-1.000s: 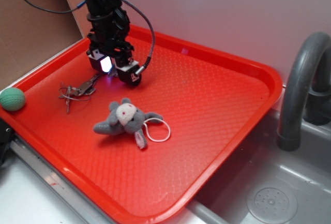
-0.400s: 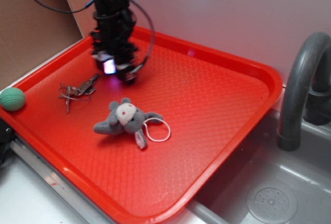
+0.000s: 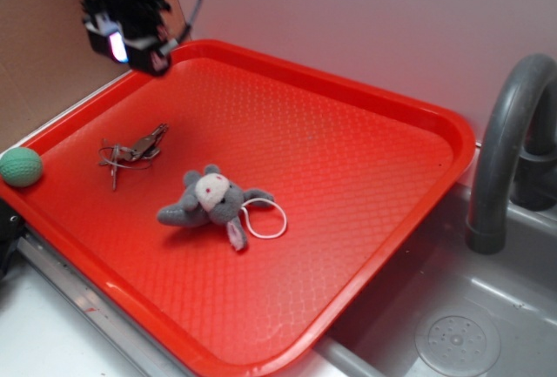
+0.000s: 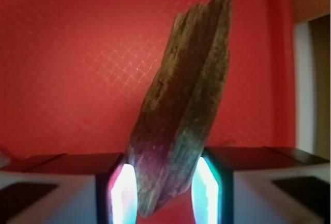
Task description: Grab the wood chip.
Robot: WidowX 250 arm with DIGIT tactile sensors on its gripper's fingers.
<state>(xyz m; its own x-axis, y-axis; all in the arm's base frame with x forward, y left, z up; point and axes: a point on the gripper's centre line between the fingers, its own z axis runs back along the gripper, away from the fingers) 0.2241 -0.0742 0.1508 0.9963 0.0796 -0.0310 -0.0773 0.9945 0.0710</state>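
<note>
No writing is legible. From the left: one green ball (image 3: 20, 166), one end effector (image 3: 130, 50) raised over the red tray's (image 3: 365, 185) corner — clamped on the single wood chip (image 4: 183, 105) — one key bunch (image 3: 130, 151), one grey plush toy (image 3: 213, 200).

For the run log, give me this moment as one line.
gripper: shut on wood chip | raised over back-left corner of red tray | keys, plush toy lie on tray

Rough wood chip (image 4: 183, 105), textured plastic tray (image 3: 348, 168)
</note>
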